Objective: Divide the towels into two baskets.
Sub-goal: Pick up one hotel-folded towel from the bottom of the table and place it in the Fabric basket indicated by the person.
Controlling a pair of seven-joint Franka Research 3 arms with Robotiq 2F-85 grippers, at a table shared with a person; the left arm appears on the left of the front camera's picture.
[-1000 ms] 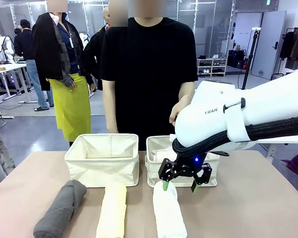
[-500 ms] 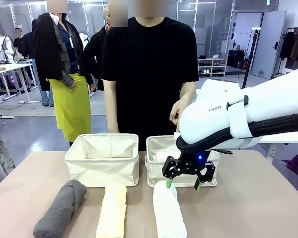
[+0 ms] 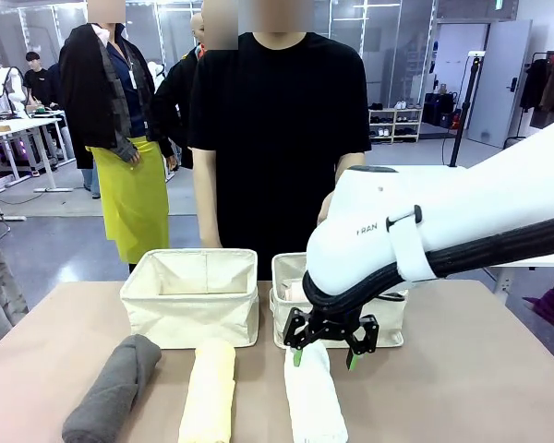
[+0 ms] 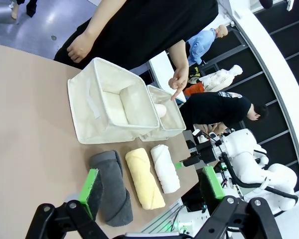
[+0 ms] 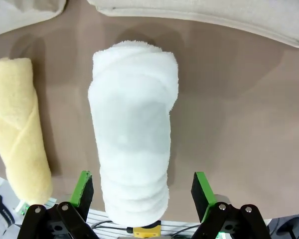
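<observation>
My right gripper (image 3: 324, 358) hangs spread wide over the white towel (image 3: 312, 401). Two baskets (image 3: 189, 318) at 12 o'clock, pink towel (image 4: 161, 110) inside one; yellow towel (image 3: 208, 392) and grey towel (image 3: 115, 388) at 9. Four towels in all. Left gripper (image 4: 152, 189) gapes too.

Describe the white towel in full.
The white towel is a soft terry roll, layered folds showing at one end, lying flat on the tan table. It lies beside the pale yellow towel without touching, just short of a cream basket. The open right pincer straddles it, pads clear of it.
</observation>
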